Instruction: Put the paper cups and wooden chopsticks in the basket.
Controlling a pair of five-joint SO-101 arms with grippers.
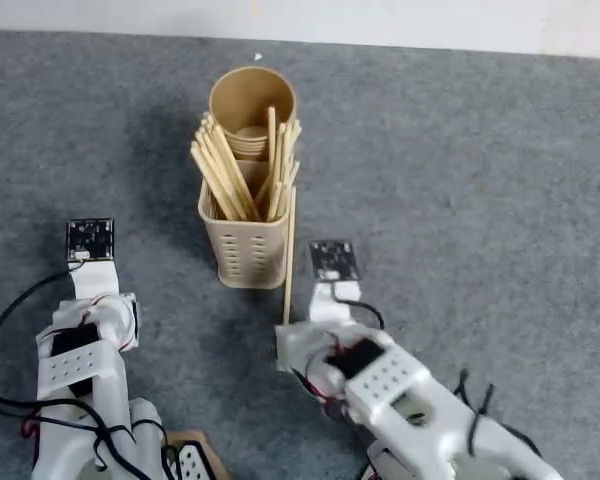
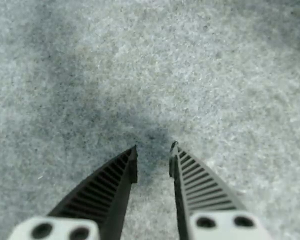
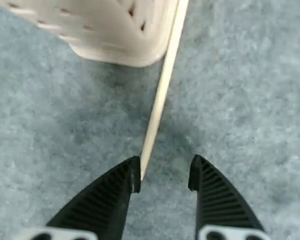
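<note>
A beige perforated basket [image 1: 245, 245] stands on grey carpet with several wooden chopsticks [image 1: 230, 180] upright in it and stacked paper cups [image 1: 252, 105] at its far side. One loose chopstick [image 1: 289, 255] runs along the basket's right side, outside it. My right gripper [image 3: 165, 174] is open just above the carpet. The near end of the loose chopstick [image 3: 162, 90] sits at the tip of one of its fingers [image 3: 125, 185], below the basket's corner [image 3: 110, 30]. My left gripper [image 2: 154, 160] is open over bare carpet, holding nothing, to the left of the basket.
Black cables [image 1: 10, 320] trail beside the left arm's base. A wooden block [image 1: 195, 455] lies at the front edge between the arms. A pale strip [image 1: 430, 20] borders the carpet at the back. Open carpet lies to the basket's right and left.
</note>
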